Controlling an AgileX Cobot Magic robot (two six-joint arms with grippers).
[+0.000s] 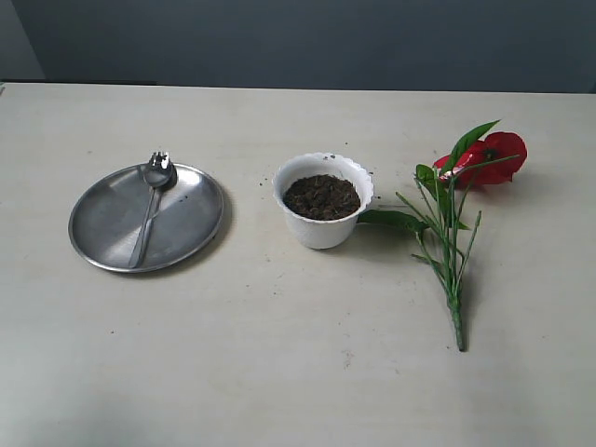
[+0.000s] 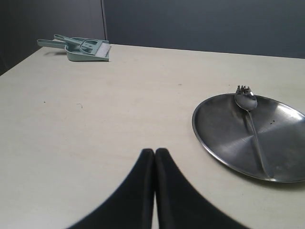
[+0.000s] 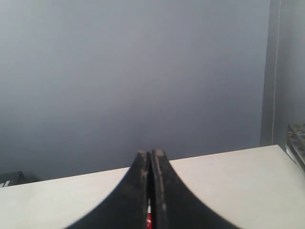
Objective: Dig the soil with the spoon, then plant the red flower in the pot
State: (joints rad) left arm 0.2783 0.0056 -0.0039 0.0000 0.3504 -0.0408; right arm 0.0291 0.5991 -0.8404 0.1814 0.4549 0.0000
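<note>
A round shiny steel plate (image 1: pixel 102 219) lies on the pale table (image 1: pixel 279 372), well apart from the small white wavy-rimmed pot (image 1: pixel 321 233) with dark crumbly soil (image 1: pixel 321 196) inside, and a pale green dustpan (image 2: pixel 88 49) lies far off. The slim steel spoon (image 1: pixel 149 214) lies on the plate, notched bowl far, handle near; the red flower with green leaves (image 1: pixel 452 279) lies flat beside the pot, bloom far. The black left gripper (image 2: pixel 154 151) and right gripper (image 3: pixel 151 153) are squeezed tight together, holding nothing.

On the worktop (image 1: pixel 279 372) three things are set in a row. A plate (image 1: pixel 102 233) is placed at the left, and the spoon (image 1: pixel 149 214) is laid in it, bowl toward the back rim. The pot (image 1: pixel 321 233) is stood in the middle, with the soil (image 1: pixel 321 196) held in it. The flower (image 1: pixel 447 223) is laid at the right, just beside the pot, bloom toward the back.
</note>
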